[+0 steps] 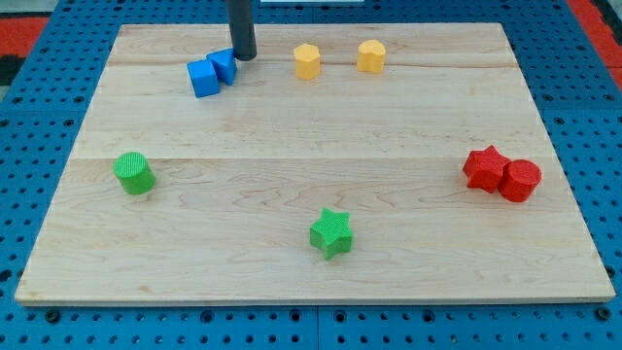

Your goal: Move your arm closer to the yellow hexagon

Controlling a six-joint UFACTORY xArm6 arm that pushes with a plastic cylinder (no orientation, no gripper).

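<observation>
Two yellow blocks stand near the view's top edge of the wooden board. The left one (pixel 307 61) has flat sides and looks like the yellow hexagon. The right one (pixel 370 56) looks rounder, and its shape is hard to tell. My tip (pixel 243 57) is at the view's top, left of both yellow blocks, about a block's width from the left one. It stands right next to a small blue block (pixel 224 65), on that block's right side. I cannot tell whether it touches it.
A blue cube (pixel 203 79) touches the small blue block on its lower left. A green cylinder (pixel 133 173) is at the left and a green star (pixel 331 232) at the bottom middle. A red star (pixel 485 167) and a red cylinder (pixel 520 180) touch at the right.
</observation>
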